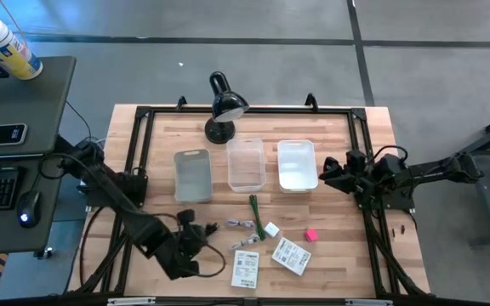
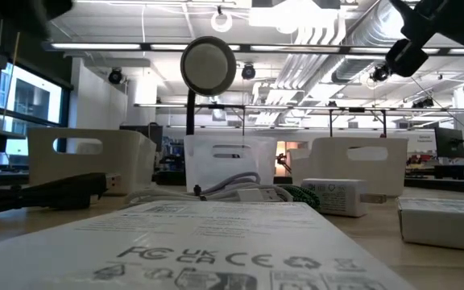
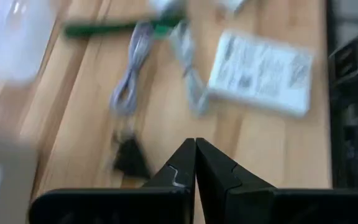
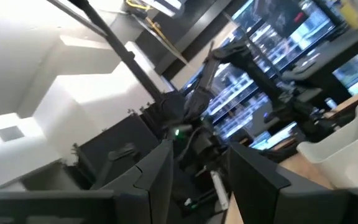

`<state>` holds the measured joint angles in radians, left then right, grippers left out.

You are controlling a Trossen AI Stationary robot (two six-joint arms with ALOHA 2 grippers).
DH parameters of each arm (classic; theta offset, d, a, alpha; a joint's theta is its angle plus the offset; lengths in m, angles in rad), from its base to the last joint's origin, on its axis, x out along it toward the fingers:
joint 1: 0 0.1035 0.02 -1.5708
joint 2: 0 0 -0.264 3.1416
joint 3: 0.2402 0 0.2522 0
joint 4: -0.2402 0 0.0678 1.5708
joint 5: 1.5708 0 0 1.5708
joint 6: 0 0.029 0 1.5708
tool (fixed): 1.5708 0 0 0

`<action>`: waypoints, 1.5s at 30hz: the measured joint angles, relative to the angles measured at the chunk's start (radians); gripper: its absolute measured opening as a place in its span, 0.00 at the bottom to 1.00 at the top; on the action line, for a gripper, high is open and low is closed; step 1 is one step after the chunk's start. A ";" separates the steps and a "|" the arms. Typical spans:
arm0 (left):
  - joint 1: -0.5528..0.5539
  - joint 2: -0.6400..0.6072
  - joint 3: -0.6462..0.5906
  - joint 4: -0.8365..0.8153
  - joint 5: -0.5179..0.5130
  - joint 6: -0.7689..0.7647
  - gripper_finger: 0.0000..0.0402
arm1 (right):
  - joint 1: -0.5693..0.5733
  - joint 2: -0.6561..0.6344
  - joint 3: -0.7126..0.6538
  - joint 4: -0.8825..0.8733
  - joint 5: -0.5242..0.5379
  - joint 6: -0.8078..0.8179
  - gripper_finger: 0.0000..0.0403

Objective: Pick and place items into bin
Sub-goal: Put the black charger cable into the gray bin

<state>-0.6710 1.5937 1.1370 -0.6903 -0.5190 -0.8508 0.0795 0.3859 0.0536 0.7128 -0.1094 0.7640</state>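
**Loose items lay at the desk's front while both arms hung clear**

Closest to the low camera lay a white printed packet (image 2: 216, 250), flat on the wooden desk (image 1: 339, 246), with a second packet (image 1: 291, 255) just beside it toward the right arm. Behind them in the high view sat a small white block (image 1: 271, 229), a thin green stick (image 1: 255, 214) and a grey cord (image 1: 242, 225), all near one another; a tiny pink cube (image 1: 310, 234) rested apart on the right. A black cord (image 1: 196, 229) lay next to the left claw (image 1: 196, 240).

That left claw had its fingers (image 3: 178, 171) pressed together with nothing between them, poised above the desk near the front left corner, the grey cord and a packet ahead of it in its wrist view.

The right claw (image 1: 330, 172) was raised at the desk's right side, beside the white bin (image 1: 297, 165). Its fingers (image 4: 154, 177) stood partly apart, and nothing showed between them.

Three bins stood in a row mid-desk: a grey one (image 1: 192, 174), a clear one (image 1: 245, 163) and the white one. A black desk lamp (image 1: 224, 110) stood behind them.
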 joint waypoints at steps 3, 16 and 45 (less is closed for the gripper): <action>-0.020 0.016 0.001 -0.048 0.012 -0.079 0.00 | 0.000 0.000 0.000 0.003 0.030 -0.030 0.35; -0.030 0.073 0.000 -0.074 0.086 -0.073 0.09 | 0.000 0.003 0.000 0.066 0.063 -0.050 0.35; 0.068 0.210 -0.004 -0.097 0.160 -0.261 0.66 | 0.194 0.218 0.551 -0.616 0.259 -0.628 0.43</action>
<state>-0.6028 1.8042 1.1332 -0.7877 -0.3587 -1.1118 0.2740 0.6039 0.6048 0.0963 0.1497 0.1365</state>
